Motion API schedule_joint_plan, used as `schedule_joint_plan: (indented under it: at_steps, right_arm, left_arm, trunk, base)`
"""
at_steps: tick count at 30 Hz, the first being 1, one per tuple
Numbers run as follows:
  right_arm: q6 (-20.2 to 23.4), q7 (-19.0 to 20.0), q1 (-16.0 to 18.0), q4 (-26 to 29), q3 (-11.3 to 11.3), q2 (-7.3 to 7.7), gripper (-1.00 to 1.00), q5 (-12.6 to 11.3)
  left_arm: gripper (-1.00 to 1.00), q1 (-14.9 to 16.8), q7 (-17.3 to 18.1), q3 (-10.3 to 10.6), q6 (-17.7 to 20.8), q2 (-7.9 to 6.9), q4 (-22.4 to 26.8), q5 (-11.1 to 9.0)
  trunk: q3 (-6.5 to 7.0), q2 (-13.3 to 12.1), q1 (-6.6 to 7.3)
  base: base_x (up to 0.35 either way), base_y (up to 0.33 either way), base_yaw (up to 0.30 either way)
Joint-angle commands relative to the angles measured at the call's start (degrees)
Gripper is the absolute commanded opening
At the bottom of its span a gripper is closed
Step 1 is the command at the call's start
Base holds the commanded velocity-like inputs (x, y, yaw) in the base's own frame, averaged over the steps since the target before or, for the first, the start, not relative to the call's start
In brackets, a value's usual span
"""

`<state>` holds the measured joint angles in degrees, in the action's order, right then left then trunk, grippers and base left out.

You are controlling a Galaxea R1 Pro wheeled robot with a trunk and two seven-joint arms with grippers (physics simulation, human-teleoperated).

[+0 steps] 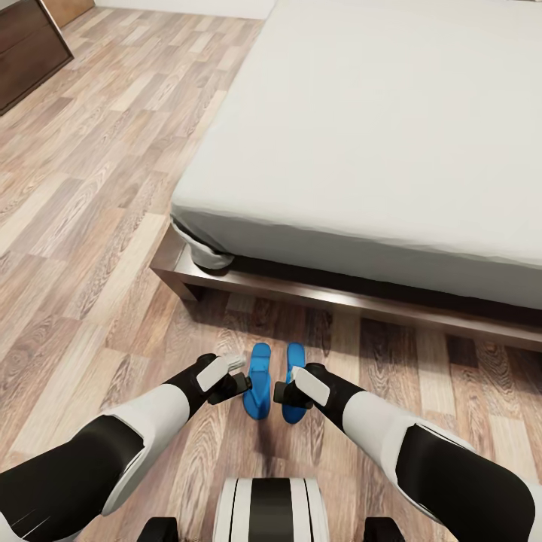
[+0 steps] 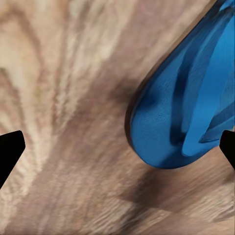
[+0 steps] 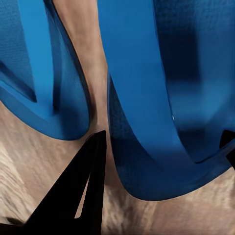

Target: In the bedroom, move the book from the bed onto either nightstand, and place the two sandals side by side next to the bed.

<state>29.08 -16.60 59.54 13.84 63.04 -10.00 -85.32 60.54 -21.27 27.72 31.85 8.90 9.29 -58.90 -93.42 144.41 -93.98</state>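
The head view looks down on a wood-plank floor (image 1: 90,226) and the near corner of the bed (image 1: 361,135), which has a dark wood frame and a plain off-white mattress. The book cannot be seen on the visible part of the mattress.

Two blue sandals are just in front of the bed frame, side by side and roughly parallel, with a narrow strip of floor between them. The left sandal (image 1: 260,379) is flat on the floor. The right sandal (image 1: 294,376) is just above it, partly covered by the right hand.

The left hand (image 1: 242,384) is low over the floor, just beside the outer edge of the left sandal. In the left wrist view, its two dark fingertips (image 2: 10,152) stand wide apart, with bare floor and the rounded end of the sandal (image 2: 186,103) between them. The hand grips nothing.

The right hand (image 1: 286,394) is at the near end of the right sandal. In the right wrist view, one dark fingertip (image 3: 78,196) sits over the gap between the two sandals, and the other is at the outer edge of the nearer sandal (image 3: 147,122). Whether the hand is closed on the sandal cannot be determined.

A dark wood cabinet (image 1: 26,45) stands at the far left, well apart from the bed.
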Motion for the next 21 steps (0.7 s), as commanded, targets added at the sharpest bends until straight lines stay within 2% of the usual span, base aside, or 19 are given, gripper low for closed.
schedule_joint_plan:
  at_steps: [1,6,17,21]
  right_arm:
    - [0.04,-0.26,0.05,0.05,0.25,0.0,-1.0,-0.46]
    - [0.01,-0.2,0.05,0.05,0.25,0.0,-1.0,-0.46]
    - [-0.2,0.04,0.05,0.07,0.25,0.0,-1.0,-0.39]
    - [-0.46,0.38,0.05,0.12,0.25,0.0,-1.0,-0.37]
  left_arm:
    - [1.0,0.01,-0.44,0.4,0.14,-0.02,0.11,-0.59]
    - [1.0,0.01,-0.44,0.4,0.14,-0.02,0.11,-0.59]
    - [1.0,0.01,-0.44,0.4,0.14,-0.02,0.11,-0.56]
    - [1.0,0.01,-0.44,0.4,0.14,-0.02,0.11,-0.56]
  trunk:
    - [-0.26,0.03,-0.01]
    - [-1.37,0.1,-0.14]
    - [-1.37,0.1,-0.14]
    - [-2.25,0.15,-0.25]
  base:
    - [0.0,0.0,0.0]
    - [0.0,0.0,0.0]
    - [0.0,0.0,0.0]
    - [0.0,0.0,0.0]
